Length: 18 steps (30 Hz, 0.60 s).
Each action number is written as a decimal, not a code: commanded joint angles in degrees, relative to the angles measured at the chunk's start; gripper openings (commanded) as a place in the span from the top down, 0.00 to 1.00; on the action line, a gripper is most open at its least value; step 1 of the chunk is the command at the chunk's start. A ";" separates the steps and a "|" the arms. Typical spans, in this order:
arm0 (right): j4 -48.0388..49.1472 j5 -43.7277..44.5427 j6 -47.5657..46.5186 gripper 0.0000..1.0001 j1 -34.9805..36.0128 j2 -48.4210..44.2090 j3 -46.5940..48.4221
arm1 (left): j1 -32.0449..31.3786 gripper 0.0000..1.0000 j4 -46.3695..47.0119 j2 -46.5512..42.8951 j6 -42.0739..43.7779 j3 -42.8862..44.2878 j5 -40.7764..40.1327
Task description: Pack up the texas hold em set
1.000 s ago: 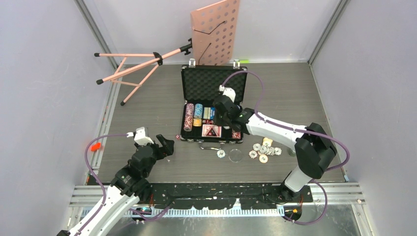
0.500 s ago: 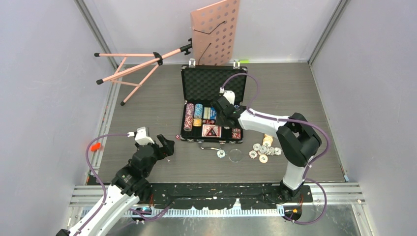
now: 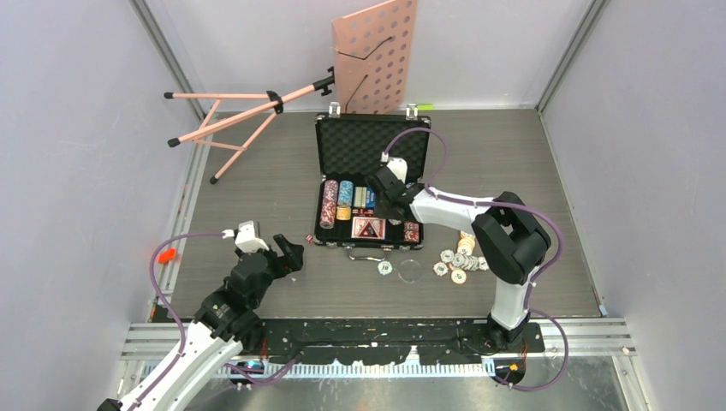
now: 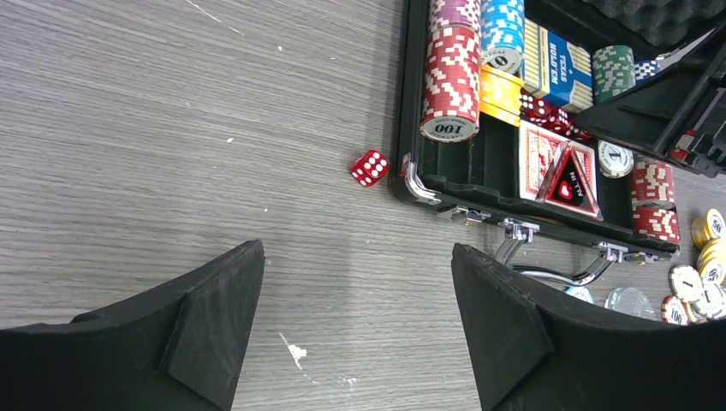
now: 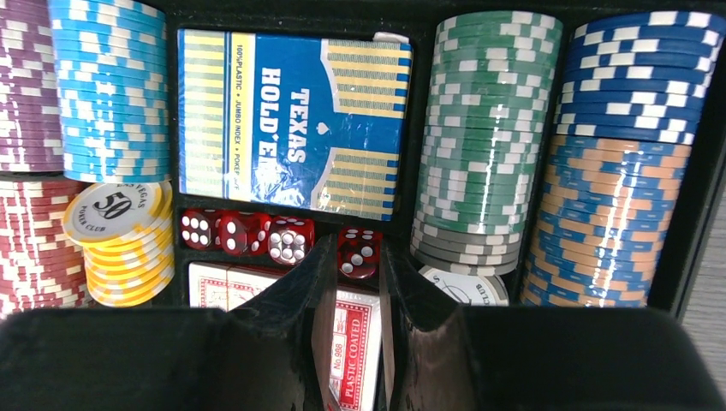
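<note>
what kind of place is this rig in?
Probably a lab robot cell: plain panel walls on metal framing, a left arm and right arm bolted to a base plate, and staged props like the open poker briefcase and pink music stand.

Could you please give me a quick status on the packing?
Left gripper open, empty, above table near stray die. Right gripper pinching red die at briefcase dice slot. Loose chips outside case; nothing in the way.

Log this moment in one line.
left gripper: open, empty | right gripper: shut on small red die inside black ribbed briefcase | loose red die: on table
</note>
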 commanded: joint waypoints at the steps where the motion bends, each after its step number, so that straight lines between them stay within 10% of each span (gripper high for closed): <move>1: 2.03 0.89 0.65 0.91 -0.11 1.02 2.18 | -0.14 0.17 3.41 0.48 0.41 -0.23 0.00; 18: 6.88 -3.37 2.68 0.82 -0.52 0.76 0.70 | -0.15 0.17 3.50 0.66 0.43 -0.23 0.00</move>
